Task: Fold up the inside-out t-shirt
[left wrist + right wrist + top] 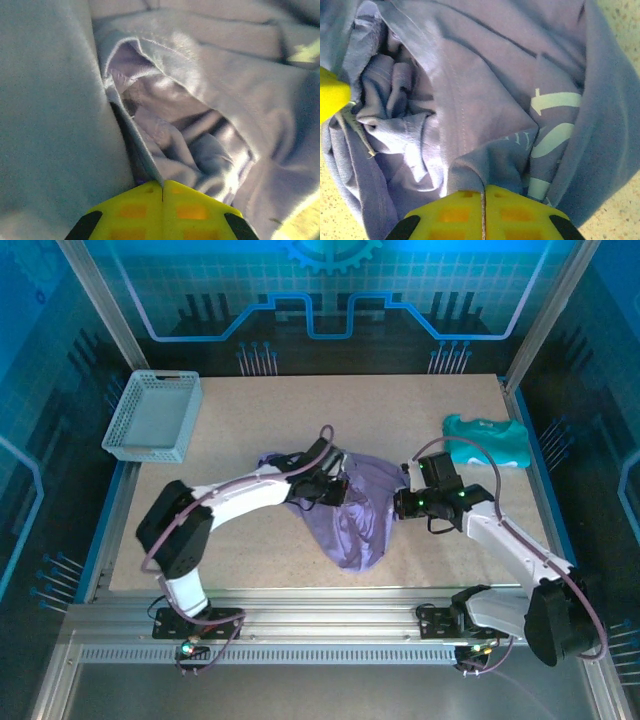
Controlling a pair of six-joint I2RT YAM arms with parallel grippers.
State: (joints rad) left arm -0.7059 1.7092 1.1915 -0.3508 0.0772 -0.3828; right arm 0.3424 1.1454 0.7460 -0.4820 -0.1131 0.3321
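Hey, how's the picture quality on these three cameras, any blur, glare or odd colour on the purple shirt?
Top external: sharp, blue-tinted around the edges, with the lavender-purple cloth t-shirt evenly lit. Left wrist: soft focus with the cloth close to the lens, and a washed-out bright patch at lower right. Right wrist: crisper, seams and pale lettering readable, mild glare on the folds.

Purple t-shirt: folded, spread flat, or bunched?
Bunched: the t-shirt is a crumpled, wrinkled mass, with left gripper and right gripper each pinching its cloth.
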